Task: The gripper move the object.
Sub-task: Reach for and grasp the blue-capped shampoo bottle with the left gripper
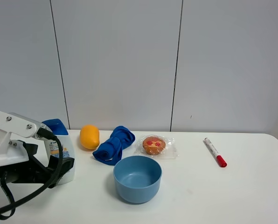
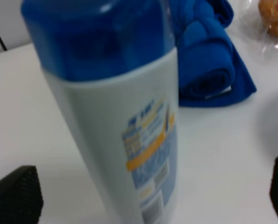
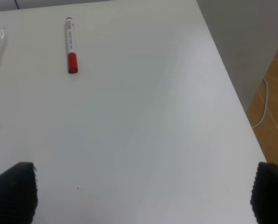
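The white shampoo bottle [image 1: 62, 150] with a blue flip cap and a blue-and-orange label stands upright at the table's left. In the left wrist view the bottle [image 2: 129, 140] fills the middle. My left gripper [image 1: 59, 164] is open, with a black fingertip [image 2: 15, 196] on each side of the bottle's lower body and a gap between each and the bottle. My left gripper [image 2: 148, 198] is at the height of the bottle's lower body. My right gripper [image 3: 141, 193] is open and empty over bare table; it is out of the exterior high view.
A blue bowl [image 1: 137, 178] stands at the front middle. Behind it lie an orange fruit [image 1: 89, 136], a rolled blue cloth [image 1: 113, 144] [image 2: 209, 65] and a wrapped pastry [image 1: 154, 145]. A red-capped marker [image 1: 215, 152] [image 3: 71, 44] lies on the right. The table's right edge [image 3: 232, 93] is near.
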